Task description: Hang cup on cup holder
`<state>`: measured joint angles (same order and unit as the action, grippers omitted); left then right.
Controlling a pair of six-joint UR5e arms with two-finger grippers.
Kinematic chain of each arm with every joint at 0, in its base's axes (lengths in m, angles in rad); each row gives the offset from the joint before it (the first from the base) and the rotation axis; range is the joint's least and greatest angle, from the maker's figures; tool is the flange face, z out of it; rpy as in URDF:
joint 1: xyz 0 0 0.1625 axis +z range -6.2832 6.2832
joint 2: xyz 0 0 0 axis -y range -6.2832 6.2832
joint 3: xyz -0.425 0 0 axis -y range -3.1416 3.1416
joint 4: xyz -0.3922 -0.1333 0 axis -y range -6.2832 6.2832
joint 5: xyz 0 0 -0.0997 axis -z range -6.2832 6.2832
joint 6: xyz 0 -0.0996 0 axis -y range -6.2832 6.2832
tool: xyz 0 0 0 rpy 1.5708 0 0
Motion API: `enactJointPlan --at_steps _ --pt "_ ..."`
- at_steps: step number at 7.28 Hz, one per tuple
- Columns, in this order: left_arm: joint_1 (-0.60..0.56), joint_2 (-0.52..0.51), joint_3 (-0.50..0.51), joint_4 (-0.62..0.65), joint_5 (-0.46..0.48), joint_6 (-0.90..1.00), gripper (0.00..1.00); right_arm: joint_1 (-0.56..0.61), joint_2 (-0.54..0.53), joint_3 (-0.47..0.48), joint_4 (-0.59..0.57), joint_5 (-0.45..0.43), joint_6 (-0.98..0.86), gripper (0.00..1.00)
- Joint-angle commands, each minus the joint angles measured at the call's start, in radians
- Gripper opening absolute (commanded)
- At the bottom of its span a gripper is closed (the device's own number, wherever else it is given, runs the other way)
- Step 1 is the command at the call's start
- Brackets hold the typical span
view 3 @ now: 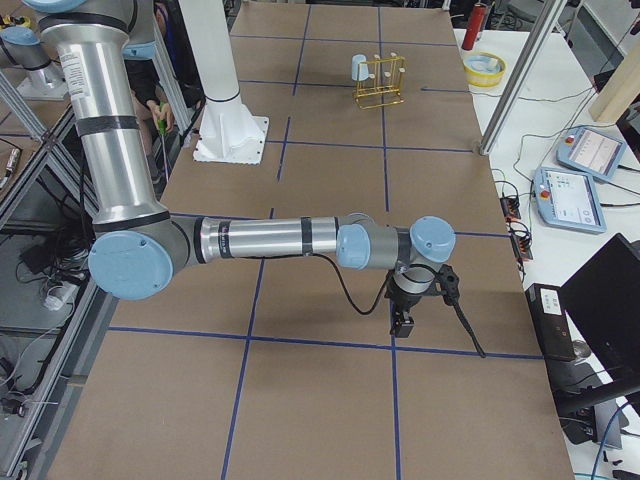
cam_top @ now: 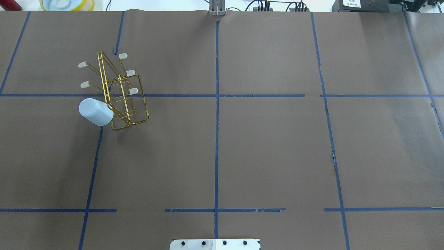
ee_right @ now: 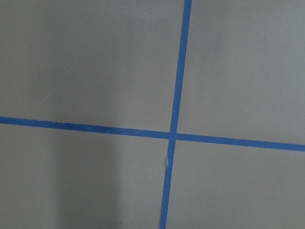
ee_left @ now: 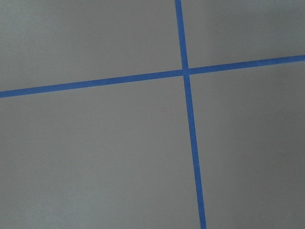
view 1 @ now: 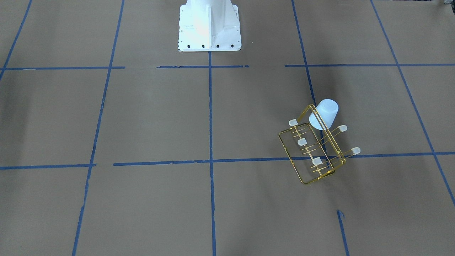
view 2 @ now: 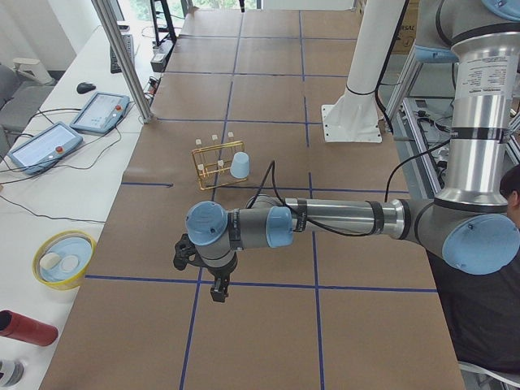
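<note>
The gold wire cup holder (view 1: 302, 142) stands on the brown table, on my left side in the overhead view (cam_top: 133, 91). The pale blue-white cup (view 1: 324, 113) sits mouth-down and tilted over the one prong whose cap is hidden, at the rack's end nearest my base (cam_top: 95, 111). Five capped prongs are bare. My left gripper (view 2: 218, 292) hangs over the table well away from the rack (view 2: 218, 162). My right gripper (view 3: 400, 325) hangs far from the rack (view 3: 381, 85). I cannot tell whether either gripper is open or shut. Both wrist views show only table and blue tape.
My white base (view 1: 209, 26) stands at the table's edge. A yellow bowl (view 2: 63, 260), a red can (view 2: 24, 327) and tablets (view 2: 97, 110) lie on the side bench. A metal post (view 2: 122, 57) stands at the table's far edge.
</note>
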<state>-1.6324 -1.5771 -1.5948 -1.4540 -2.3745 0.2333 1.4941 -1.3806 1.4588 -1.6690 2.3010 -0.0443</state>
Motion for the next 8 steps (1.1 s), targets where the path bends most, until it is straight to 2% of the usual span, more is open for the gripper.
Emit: enactJointPlan --at_steps 1,8 --pt "-0.006 -0.004 0.000 -0.015 -0.002 0.001 1.00 0.000 0.000 0.000 0.000 0.000 0.000 1.00" --pt "-0.006 -0.006 -0.007 -0.029 0.000 0.000 1.00 0.000 0.000 0.000 0.000 0.000 0.000 1.00"
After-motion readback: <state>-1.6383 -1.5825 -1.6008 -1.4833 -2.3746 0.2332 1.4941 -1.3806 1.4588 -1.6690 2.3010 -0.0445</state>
